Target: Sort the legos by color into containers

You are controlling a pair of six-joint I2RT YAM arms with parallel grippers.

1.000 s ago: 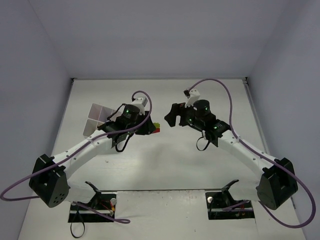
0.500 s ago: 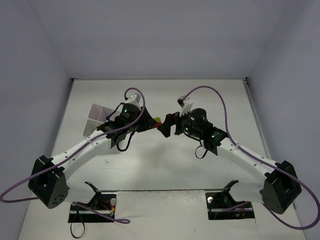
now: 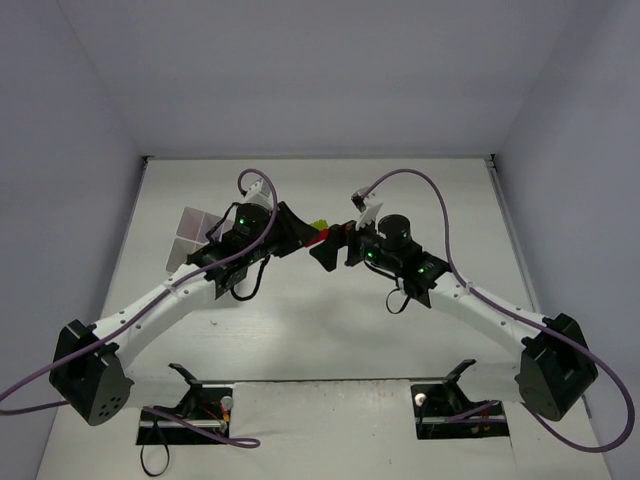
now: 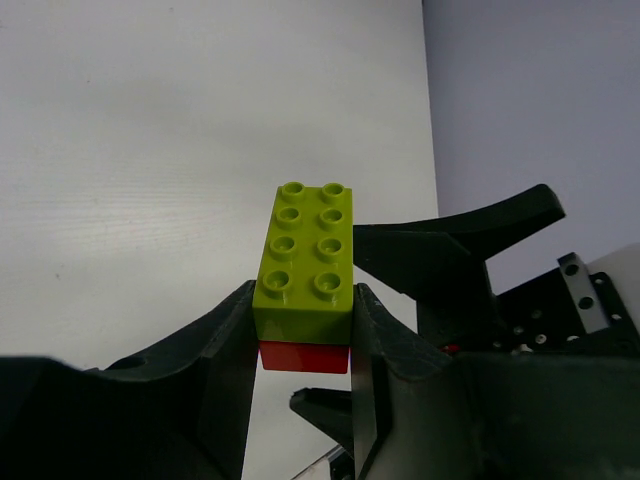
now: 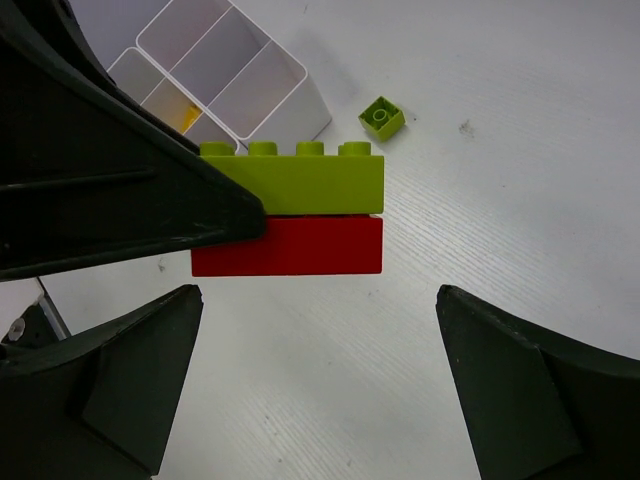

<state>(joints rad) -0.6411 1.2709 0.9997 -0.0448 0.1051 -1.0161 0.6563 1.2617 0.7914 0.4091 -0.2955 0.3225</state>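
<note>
We find the tray (image 3: 190, 238) on the table (image 3: 330, 330), well to the left of the brick stack (image 5: 288, 212). The left gripper (image 4: 304, 325) is clamped on the stack's left end, a finger pressed to each side face, and as far as we can judge carries it clear of the surface. The stack is a green brick (image 4: 305, 255) seated on a red brick (image 4: 303, 356). Its long axis runs out from the left gripper, with the free end toward the right arm. The right gripper (image 5: 318, 300) is spread wide and holds nothing. The stack lies just ahead of its fingertips, lengthwise across the gap and touching neither finger. We judge the right arm the one to advance. A small green brick (image 5: 382, 117) lies loose beyond the stack, beside the tray. Room around the stack is ample.
</note>
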